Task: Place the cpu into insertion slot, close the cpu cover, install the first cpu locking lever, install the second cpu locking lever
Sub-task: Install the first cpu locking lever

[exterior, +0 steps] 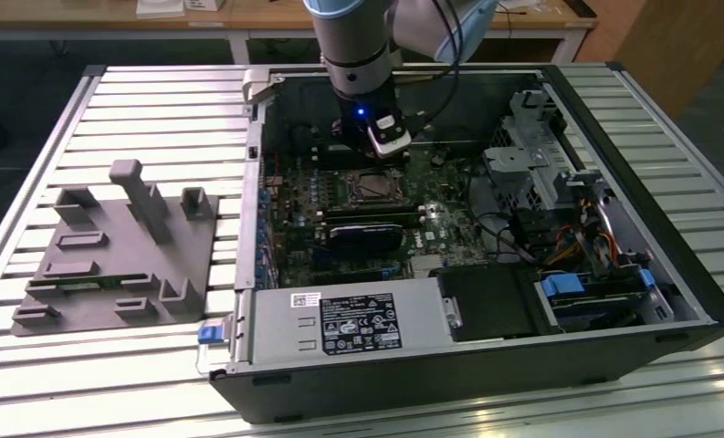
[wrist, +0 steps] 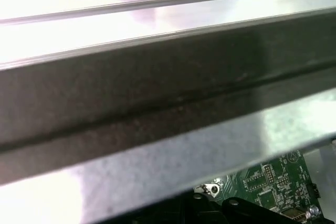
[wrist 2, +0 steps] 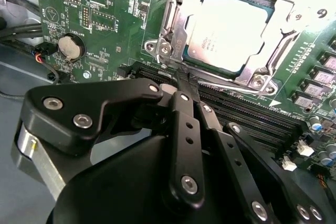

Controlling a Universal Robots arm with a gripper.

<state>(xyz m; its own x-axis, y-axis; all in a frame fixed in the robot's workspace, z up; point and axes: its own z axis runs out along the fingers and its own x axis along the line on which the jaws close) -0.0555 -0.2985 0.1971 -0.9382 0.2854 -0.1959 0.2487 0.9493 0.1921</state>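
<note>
While the silver-lidded square cpu (wrist 2: 231, 30) is sitting under the thin silver metal cpu cover (wrist 2: 181, 17), the black claw (wrist 2: 185, 85) is hovering pinched together, gripping nothing; levers' state unclear.

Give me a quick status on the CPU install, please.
Black end effector shut, empty, at the socket's edge. Silver-lidded cpu seated in the insertion slot; silver metal cpu cover closed over it. Nothing in the way.
</note>
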